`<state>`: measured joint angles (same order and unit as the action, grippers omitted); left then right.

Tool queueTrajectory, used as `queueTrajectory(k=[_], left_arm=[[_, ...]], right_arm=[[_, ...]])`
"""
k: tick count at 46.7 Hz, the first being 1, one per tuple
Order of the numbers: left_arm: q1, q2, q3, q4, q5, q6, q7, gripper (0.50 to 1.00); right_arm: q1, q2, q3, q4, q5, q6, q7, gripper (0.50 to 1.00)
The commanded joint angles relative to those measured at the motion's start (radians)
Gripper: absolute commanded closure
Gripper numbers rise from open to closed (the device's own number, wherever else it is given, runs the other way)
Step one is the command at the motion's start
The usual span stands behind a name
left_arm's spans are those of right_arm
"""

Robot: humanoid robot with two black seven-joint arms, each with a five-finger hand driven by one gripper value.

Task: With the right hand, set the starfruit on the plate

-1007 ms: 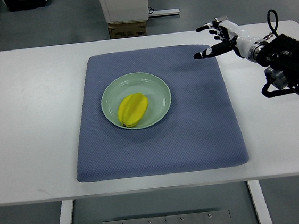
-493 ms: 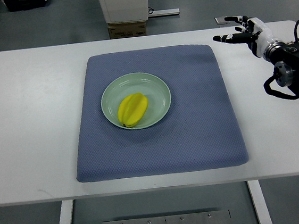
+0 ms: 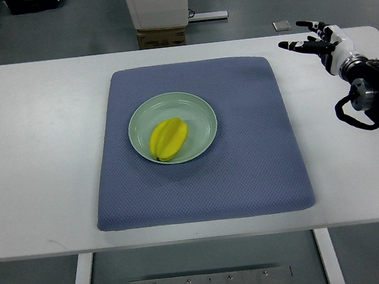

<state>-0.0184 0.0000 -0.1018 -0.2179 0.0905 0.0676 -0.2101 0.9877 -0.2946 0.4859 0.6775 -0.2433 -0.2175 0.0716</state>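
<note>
Top view | white table [image 3: 43, 164] | blue mat [image 3: 247, 170] | grey floor [image 3: 242, 1]

The worktop [image 3: 49, 163] lay bare on both sides of the mat [image 3: 247, 176], and the mat's near half and right part were free too. The only obstacle on the mat was the plate [image 3: 200, 110] with the starfruit [image 3: 169, 139] in it, left of the mat's middle. The right hand [image 3: 317, 35] hung with spread fingers over the far right corner, well apart from the plate.
</note>
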Motion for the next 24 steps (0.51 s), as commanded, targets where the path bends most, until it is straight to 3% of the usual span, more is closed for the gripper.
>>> queueTrajectory(k=[1,24], left_arm=[[0.0,0.0,0.0,0.0,0.0,0.0,0.0,0.5],[0.0,0.0,0.001,0.0,0.0,0.0,0.0,0.5]], right_arm=[[-0.007,0.003,0.0,0.0,0.001,0.001,0.001,0.5],[-0.024,0.051,0.0,0.008,-0.001,0.003,0.005,0.5]])
